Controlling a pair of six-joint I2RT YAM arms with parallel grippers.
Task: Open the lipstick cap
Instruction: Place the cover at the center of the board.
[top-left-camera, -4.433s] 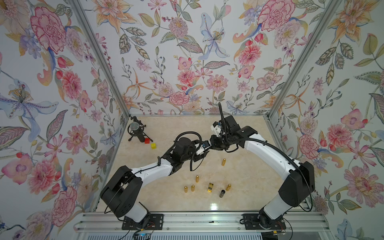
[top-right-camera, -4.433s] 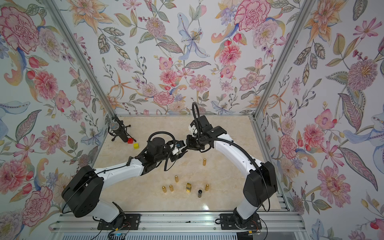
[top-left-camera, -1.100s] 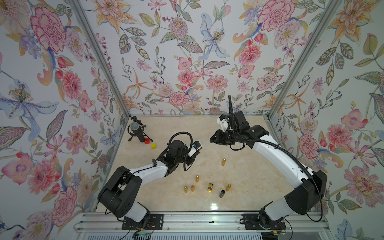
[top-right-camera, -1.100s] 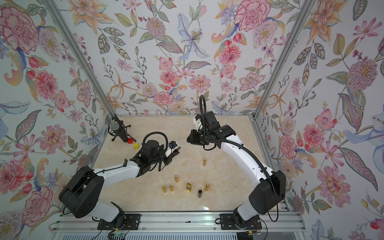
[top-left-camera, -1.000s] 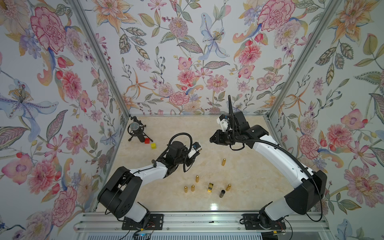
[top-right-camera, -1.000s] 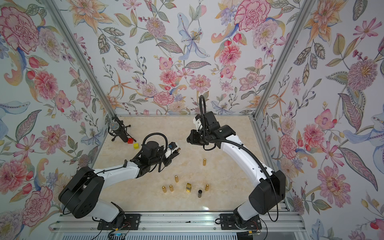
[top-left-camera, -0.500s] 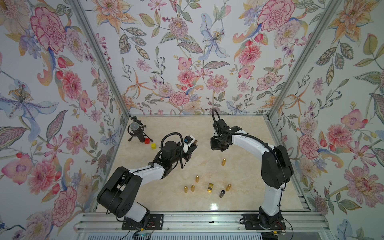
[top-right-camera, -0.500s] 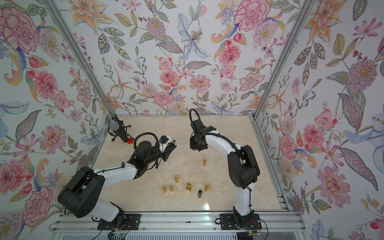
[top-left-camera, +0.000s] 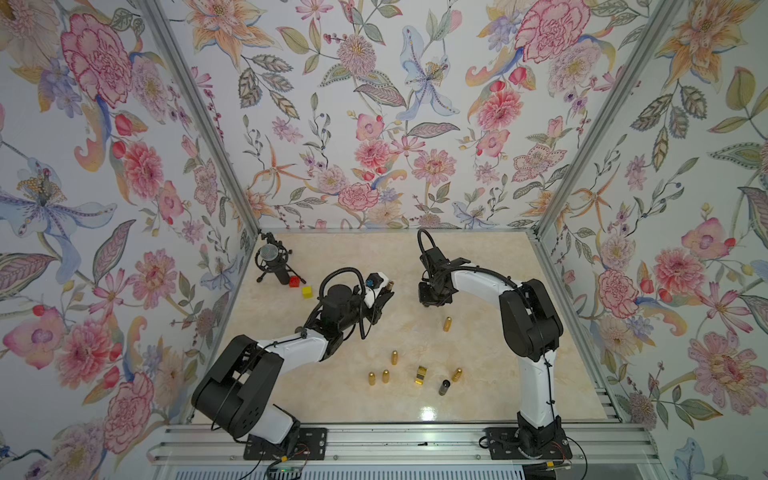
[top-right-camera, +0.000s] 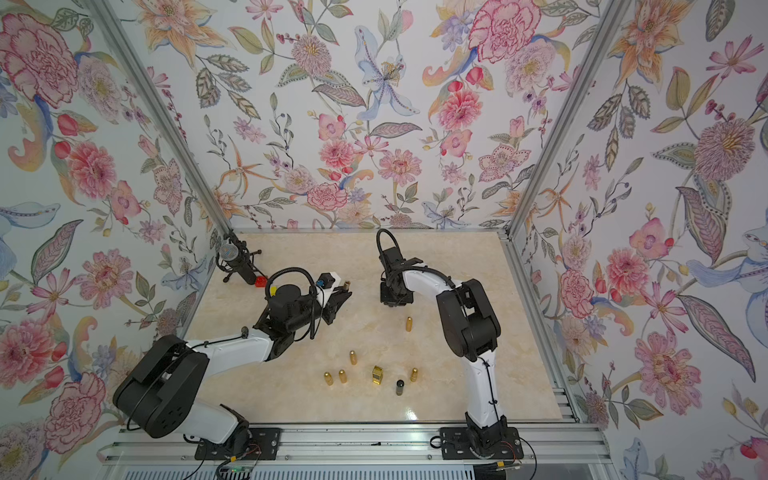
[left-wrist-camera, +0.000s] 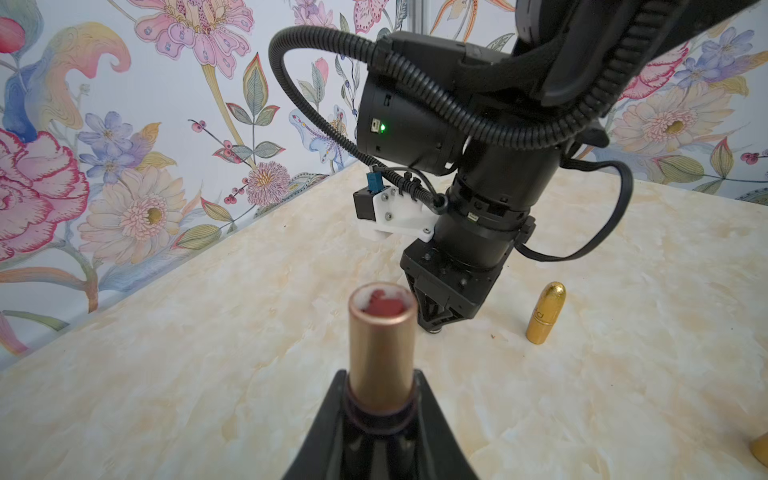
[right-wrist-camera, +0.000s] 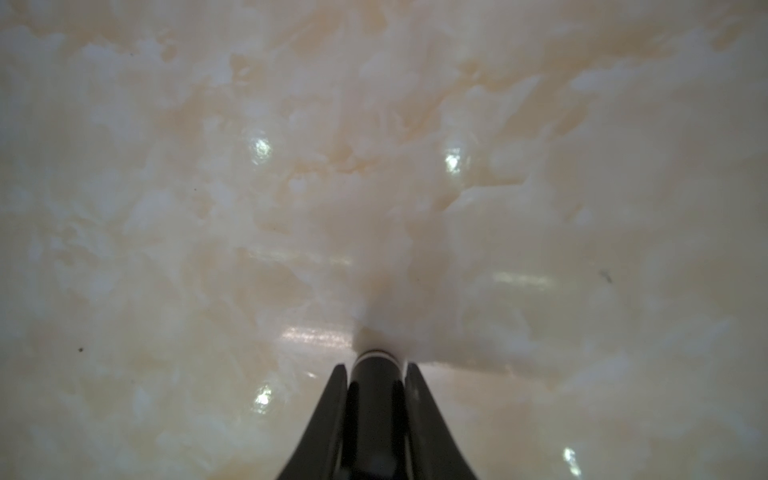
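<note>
Lipstick tube (left-wrist-camera: 381, 353) is sitting uncapped in the left gripper (left-wrist-camera: 380, 384), whose jaws are clamping tight on its gold barrel and holding it up off the table (left-wrist-camera: 208, 332), red stick showing at the open end. Across from it the right gripper (right-wrist-camera: 376, 366) is pointing straight down, pinching the black cap (right-wrist-camera: 376, 386) right at the surface, though contact is hard to call, and a gold bullet-shaped lipstick (left-wrist-camera: 545, 312) is standing upright nearby
</note>
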